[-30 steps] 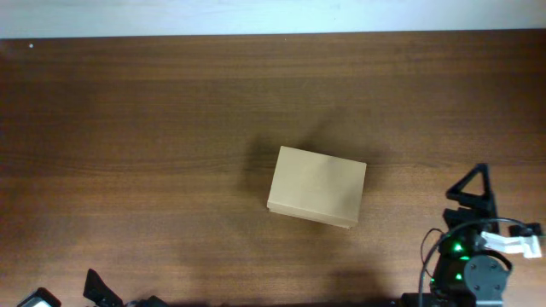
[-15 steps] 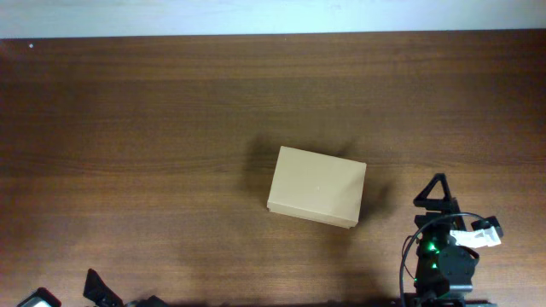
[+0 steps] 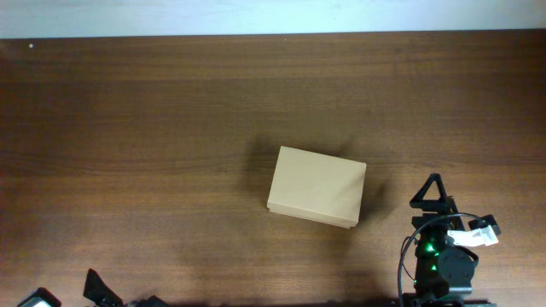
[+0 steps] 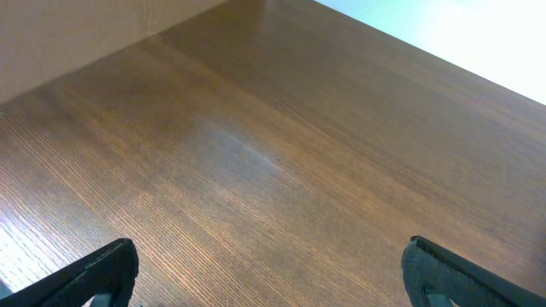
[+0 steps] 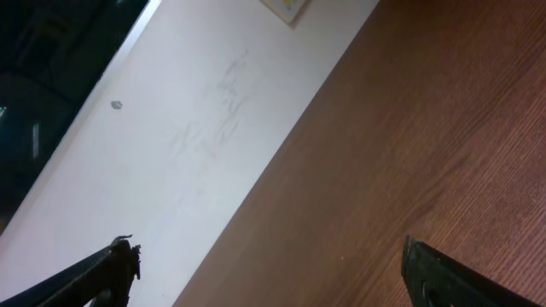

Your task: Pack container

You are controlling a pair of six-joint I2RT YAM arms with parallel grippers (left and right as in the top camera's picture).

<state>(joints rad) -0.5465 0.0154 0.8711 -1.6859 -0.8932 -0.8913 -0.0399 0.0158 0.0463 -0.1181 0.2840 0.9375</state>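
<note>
The container [image 3: 316, 186] is a tan cardboard box with its lid shut, lying a little right of the middle of the table in the overhead view. My right gripper [image 3: 432, 193] is near the front edge, just right of the box and apart from it. In the right wrist view its jaws [image 5: 269, 264] are open and empty, over bare wood and a white wall. My left gripper [image 4: 269, 264] is open and empty over bare table. Only a dark tip of it [image 3: 99, 286] shows at the front left in the overhead view. The box shows in neither wrist view.
The brown wooden table [image 3: 153, 128] fills the overhead view, with a white wall strip [image 3: 273, 15] along its far edge. The right arm's wrist with green lights [image 3: 439, 256] sits at the front right edge.
My right arm has swung left and back toward the front edge, ending closer to the box's right side. In the last half second it hardly moved. The box and left arm stayed still.
</note>
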